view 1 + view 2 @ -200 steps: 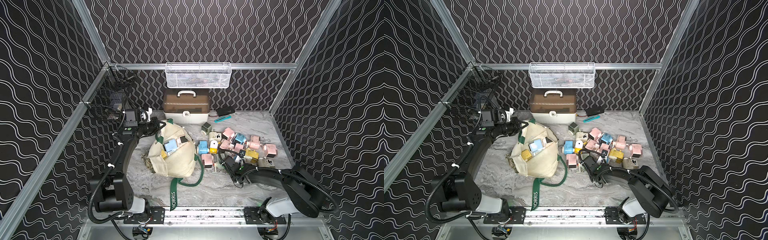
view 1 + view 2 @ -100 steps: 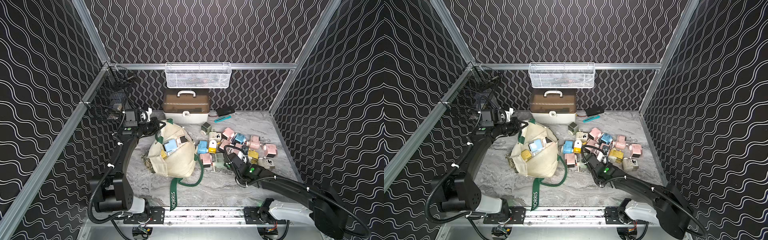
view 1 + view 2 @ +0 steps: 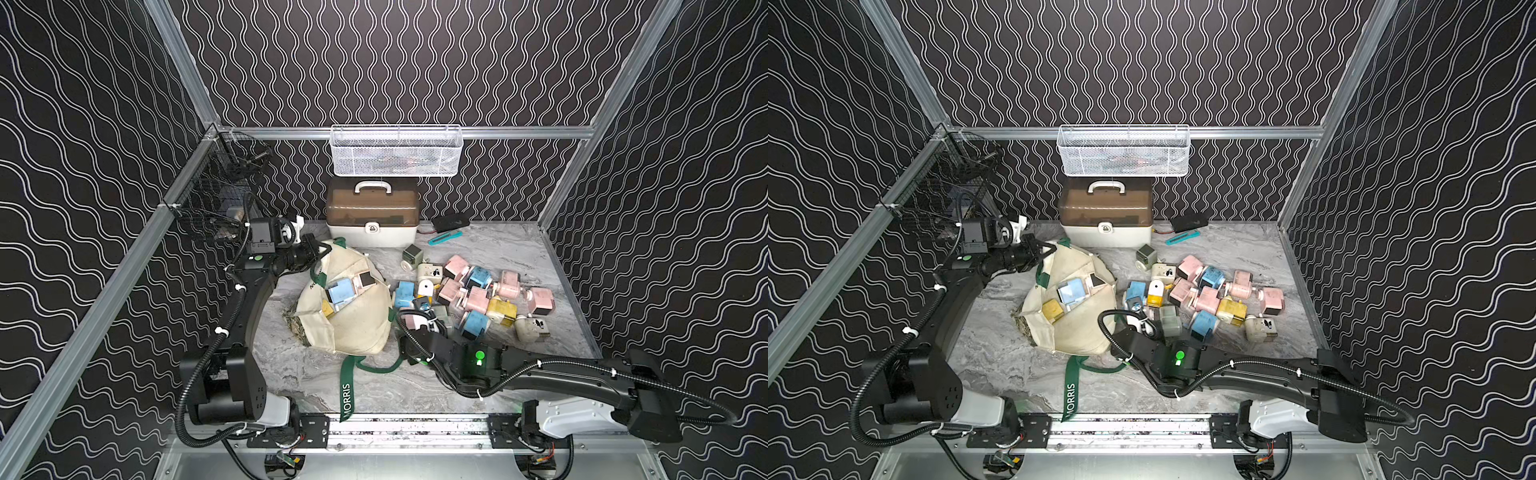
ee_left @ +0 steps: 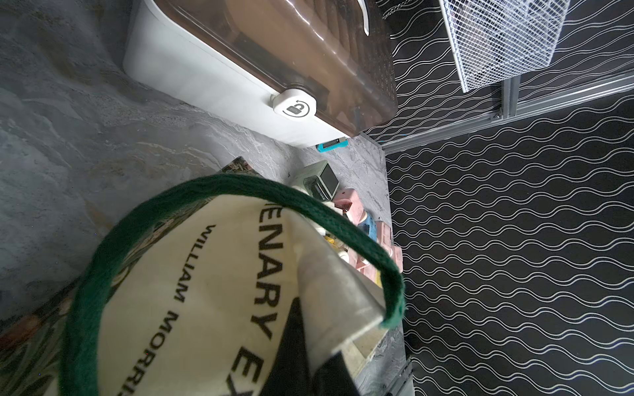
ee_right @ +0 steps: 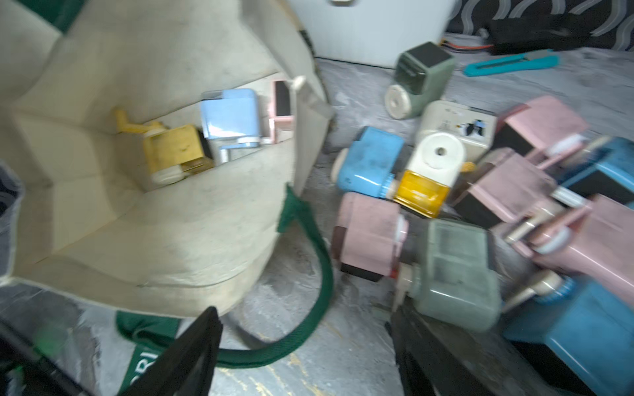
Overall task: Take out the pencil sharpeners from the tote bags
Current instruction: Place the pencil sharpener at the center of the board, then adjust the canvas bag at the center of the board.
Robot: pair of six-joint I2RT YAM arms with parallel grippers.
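The grey marbled table (image 3: 415,390) carried everything. Largest on it was the cream bag (image 3: 353,332), slumped on its side with the mouth turned upward and one green strap (image 3: 347,390) trailing loose from it.

Just beside the bag, on the right arm's side, lay a heap of sharpeners (image 3: 478,299). There were well over a dozen, tumbled against one another in pink, blue, yellow, cream and pale green, so most of the job looked done.

Three more showed through the bag's mouth. A light blue sharpener (image 3: 340,290) sat in the middle, with a yellow sharpener (image 3: 327,308) touching it on one side and a pink sharpener (image 3: 363,279) with a dark panel on the other. Whether others lay beneath them could not be told. Those three, at least, were left to lift out.

All were boxy, glossy hard plastic with a small knob or crank at one end. They were probably rigid enough to grip squarely but apt to slip.

The left gripper (image 3: 320,252) was at the bag's far rim, pressed together on the cloth by the strap and holding the mouth up.

The right gripper (image 5: 305,356) hung well above the table between the bag and the heap. Its jaws were spread with nothing between them, and both fingers were well above the sharpeners.
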